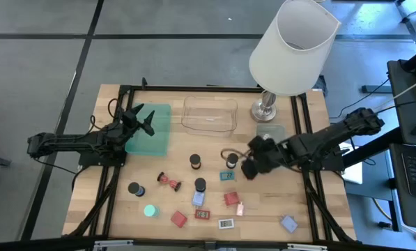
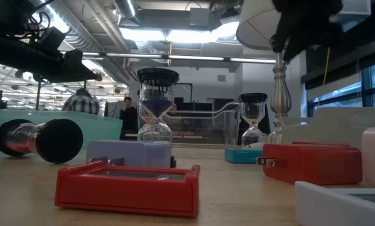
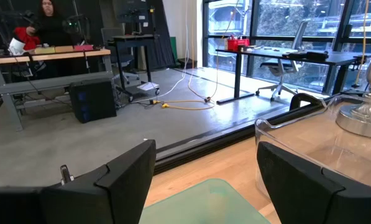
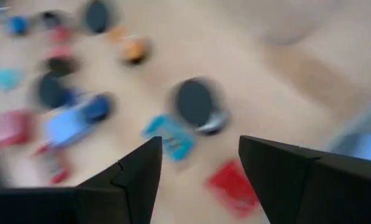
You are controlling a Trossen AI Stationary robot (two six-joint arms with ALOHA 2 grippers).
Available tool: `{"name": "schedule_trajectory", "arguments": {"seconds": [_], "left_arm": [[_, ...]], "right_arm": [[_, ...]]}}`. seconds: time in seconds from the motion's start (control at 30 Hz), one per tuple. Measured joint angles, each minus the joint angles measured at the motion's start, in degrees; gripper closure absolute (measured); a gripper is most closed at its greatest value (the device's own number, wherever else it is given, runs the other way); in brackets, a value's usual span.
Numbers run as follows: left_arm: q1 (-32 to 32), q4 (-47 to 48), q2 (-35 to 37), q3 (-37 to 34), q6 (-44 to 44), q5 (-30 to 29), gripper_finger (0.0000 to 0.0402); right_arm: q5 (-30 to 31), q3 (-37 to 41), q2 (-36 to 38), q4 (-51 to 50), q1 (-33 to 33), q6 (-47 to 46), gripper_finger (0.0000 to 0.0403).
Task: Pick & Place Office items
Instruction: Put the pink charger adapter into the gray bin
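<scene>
Your high view lays out the whole counter (image 1: 124, 209): the left end effector (image 1: 143, 120) hangs over the green tray (image 1: 150, 132), and the right end effector (image 1: 253, 162) hangs above the wood by the grey tray (image 1: 270, 131), just beside a black-topped timer (image 1: 232, 161) and a teal block (image 1: 227, 176). The office items are scattered over the near half of the counter, all but one outside the trays. There you can count 4 upright black-topped timers, 1 red timer (image 1: 168, 182) lying down, 1 green disc (image 1: 150, 210) and 3 red blocks. Only your low view shows that the timers are hourglasses (image 2: 156, 113), and it shows 2 people (image 2: 128, 113) far behind. Your left wrist view shows its fingers (image 3: 126, 177) spread wide with nothing between them; your right wrist view, blurred, shows its fingers (image 4: 135, 174) apart and empty above the items.
</scene>
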State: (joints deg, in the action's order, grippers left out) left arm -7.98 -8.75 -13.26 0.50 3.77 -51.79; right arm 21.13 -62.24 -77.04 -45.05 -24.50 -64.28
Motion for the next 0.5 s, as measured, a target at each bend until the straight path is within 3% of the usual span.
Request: {"name": "schedule_trajectory", "arguments": {"seconds": [0.2, 0.3, 0.5], "left_arm": [[0.0, 0.0, 0.0, 0.0, 0.0, 0.0, 0.0123], [0.0, 0.0, 0.0, 0.0, 0.0, 0.0, 0.0123], [0.0, 0.0, 0.0, 0.0, 0.0, 0.0, 0.0123]], "right_arm": [[-4.2, 0.0, -2.5, 7.5, -6.4, -14.5, 0.0188], [-7.2, 0.0, -4.6, 10.4, -8.8, -17.2, 0.0188], [-7.1, 0.0, -10.2, 16.9, -12.9, 3.1, 0.0188]]}}
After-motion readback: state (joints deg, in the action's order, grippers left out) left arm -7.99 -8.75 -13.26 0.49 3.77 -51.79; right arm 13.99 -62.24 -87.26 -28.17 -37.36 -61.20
